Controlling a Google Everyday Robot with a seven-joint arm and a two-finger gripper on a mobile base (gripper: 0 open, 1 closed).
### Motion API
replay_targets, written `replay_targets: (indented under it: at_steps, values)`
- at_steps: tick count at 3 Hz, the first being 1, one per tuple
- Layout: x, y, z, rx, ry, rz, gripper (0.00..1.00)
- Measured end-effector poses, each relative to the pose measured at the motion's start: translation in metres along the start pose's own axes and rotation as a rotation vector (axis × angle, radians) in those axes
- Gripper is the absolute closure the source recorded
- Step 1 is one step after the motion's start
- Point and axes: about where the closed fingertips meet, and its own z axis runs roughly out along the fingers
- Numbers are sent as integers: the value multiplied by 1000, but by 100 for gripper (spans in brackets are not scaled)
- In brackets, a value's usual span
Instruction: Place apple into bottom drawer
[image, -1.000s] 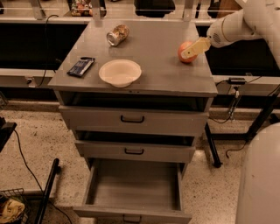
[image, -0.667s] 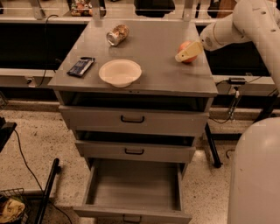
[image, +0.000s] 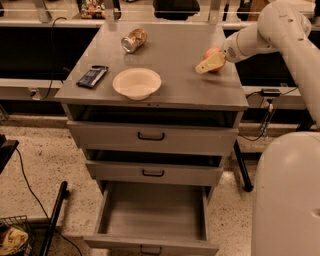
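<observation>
On cabinet top (image: 175, 45), one apple (image: 214, 51) against one gripper (image: 207, 61), grip unclear; one bottom drawer (image: 152, 215) open.

Floor (image: 40, 155) is speckled terrazzo, pale w/ dark flecks; light is warm & dim. Grey metal desk (image: 180, 87) stands mid-room, and my claw (image: 207, 65) is above its right rear part. Behind the desk: dark recesses under a long pale ledge (image: 30, 90) running left & right. Black cable (image: 26, 175) trails over the floor at left, near a black bar (image: 54, 217) slanting low. Wire basket (image: 12, 235) in btm-left corner w/ crumpled stuff inside. Right side: black leg (image: 243, 170) down to the floor, small black box (image: 270, 92) w/ cord hanging.
</observation>
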Motion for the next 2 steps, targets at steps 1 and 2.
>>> replay_targets:
  at_steps: [1, 2]
  values:
    - [0, 6, -2, -41, -36, 11, 41]
    - [-14, 24, -35, -109, -133, -24, 72]
